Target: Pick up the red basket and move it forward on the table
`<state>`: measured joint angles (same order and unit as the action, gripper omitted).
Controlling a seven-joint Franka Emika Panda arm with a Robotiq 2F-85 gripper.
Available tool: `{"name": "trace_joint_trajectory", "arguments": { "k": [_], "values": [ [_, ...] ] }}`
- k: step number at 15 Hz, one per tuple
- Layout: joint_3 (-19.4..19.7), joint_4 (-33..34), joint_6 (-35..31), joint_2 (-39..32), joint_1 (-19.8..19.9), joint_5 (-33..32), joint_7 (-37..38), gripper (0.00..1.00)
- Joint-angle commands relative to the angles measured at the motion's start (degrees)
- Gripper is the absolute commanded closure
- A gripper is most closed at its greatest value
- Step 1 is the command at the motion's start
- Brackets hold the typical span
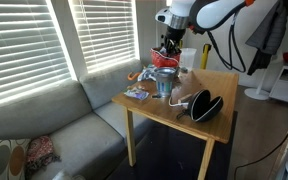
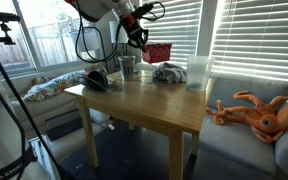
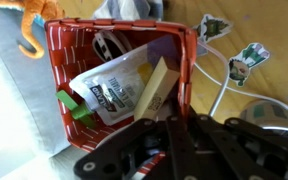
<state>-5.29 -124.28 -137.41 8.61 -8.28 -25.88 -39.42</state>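
The red basket (image 2: 158, 52) hangs in the air above the far side of the light wooden table (image 2: 154, 102). It also shows in an exterior view (image 1: 162, 58). In the wrist view the basket (image 3: 69, 60) is woven, open-topped, and holds a white pouch, a tan flat piece and a green clip. My gripper (image 3: 150, 118) is shut on the basket's near rim, one finger on each side of the wall. The gripper also shows in both exterior views (image 1: 168, 46) (image 2: 142, 42).
A silver metal pail (image 1: 165, 82) and a black oval case (image 1: 206, 105) stand on the table (image 1: 154, 104). A grey cloth (image 2: 169, 72) and a white cup (image 2: 195, 70) sit at its far edge. An orange octopus plush (image 2: 259, 112) lies on the sofa. Window blinds stand behind.
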Motion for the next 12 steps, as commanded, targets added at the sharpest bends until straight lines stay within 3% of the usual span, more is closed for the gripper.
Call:
{"name": "trace_joint_trajectory", "arguments": {
  "k": [1, 6, 12],
  "values": [
    [0.47, 1.17, -6.46, -1.4, -1.18, 3.98, -11.16, 0.97],
    [0.58, 0.92, -13.46, -3.89, -2.41, 15.43, -29.37, 0.97],
    [0.09, 0.8, -12.6, -5.8, -1.65, 26.11, -43.81, 0.97]
  ]
}}
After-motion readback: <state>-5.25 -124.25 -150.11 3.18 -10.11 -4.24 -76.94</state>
